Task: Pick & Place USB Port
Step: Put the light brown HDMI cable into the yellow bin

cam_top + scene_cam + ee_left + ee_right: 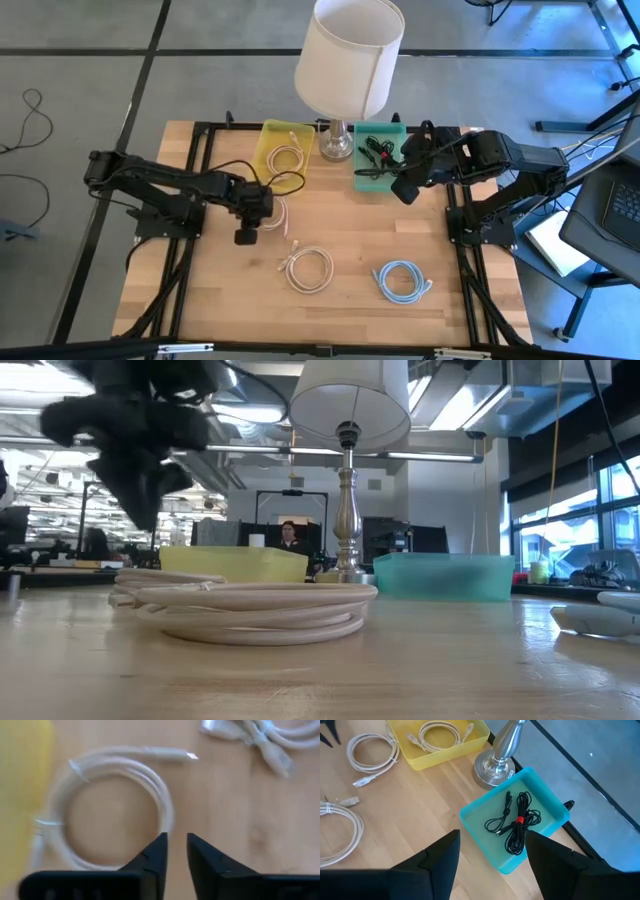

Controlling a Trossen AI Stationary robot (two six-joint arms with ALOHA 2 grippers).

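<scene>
Several coiled cables lie flat on the wooden table: a white one [281, 216] beside my left gripper [247, 232], a second white one [310, 269] nearer the front, and a blue one [402, 281]. In the left wrist view the fingers [176, 851] hover above the first white coil [120, 805], with only a narrow gap between them and nothing in it. My right gripper [492, 850] is partly open above the teal bin [547, 802], which holds a black cable [516, 822]. The yellow bin [283, 146] holds another white cable.
A table lamp [345, 60] stands on its metal base [496, 767] between the two bins at the table's far edge. Bare wood [350, 225] lies between the arms. In the low view a person sits in the room beyond the table.
</scene>
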